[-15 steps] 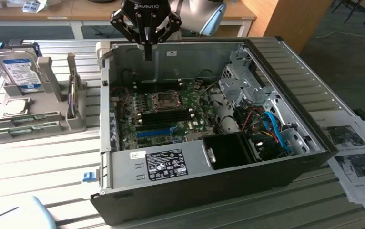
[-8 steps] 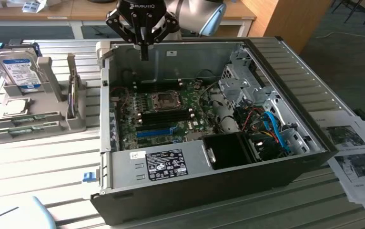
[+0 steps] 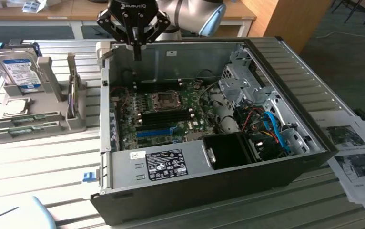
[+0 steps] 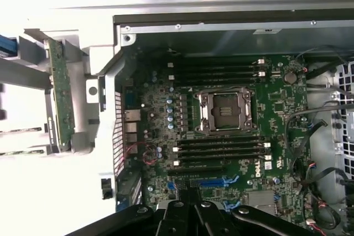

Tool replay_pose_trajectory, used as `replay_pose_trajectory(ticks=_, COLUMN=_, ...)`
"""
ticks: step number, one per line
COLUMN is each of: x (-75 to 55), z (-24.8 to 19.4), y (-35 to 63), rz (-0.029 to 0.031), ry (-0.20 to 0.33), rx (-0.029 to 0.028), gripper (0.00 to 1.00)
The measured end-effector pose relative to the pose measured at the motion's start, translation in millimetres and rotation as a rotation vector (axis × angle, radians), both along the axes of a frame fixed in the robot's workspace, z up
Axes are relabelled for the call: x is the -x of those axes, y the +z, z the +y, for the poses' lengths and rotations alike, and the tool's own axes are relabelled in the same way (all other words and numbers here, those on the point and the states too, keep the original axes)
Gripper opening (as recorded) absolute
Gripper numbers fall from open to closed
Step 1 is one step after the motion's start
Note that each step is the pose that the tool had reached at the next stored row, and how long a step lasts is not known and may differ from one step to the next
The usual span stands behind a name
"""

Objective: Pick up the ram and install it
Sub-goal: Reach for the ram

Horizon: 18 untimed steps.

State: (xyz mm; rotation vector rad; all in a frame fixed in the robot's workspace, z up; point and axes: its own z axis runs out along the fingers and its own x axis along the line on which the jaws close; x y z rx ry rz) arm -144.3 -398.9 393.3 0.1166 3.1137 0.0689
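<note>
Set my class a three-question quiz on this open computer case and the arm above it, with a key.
1. True or false: the ram is already seated on the motherboard.
2. The gripper is: A) open, B) shut on the ram, C) shut and empty.
3. In the exterior view, on which side of the case does the grey holder with the ram stand?
Key: 1 false, it stands upright in the holder; 2 C; 3 the exterior view's left.

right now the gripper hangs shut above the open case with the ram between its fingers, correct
No. The gripper hangs shut above the open case, but it holds nothing: the wrist view shows the ram standing in the grey rack outside the case.
</note>
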Motion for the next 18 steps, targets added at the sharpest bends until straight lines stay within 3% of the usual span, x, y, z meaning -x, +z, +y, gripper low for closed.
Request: replay_pose_trajectory(ticks=18, x=46.4, z=0.0, y=0.0, rz=0.0, ry=0.0, rx=0.0, gripper=0.09)
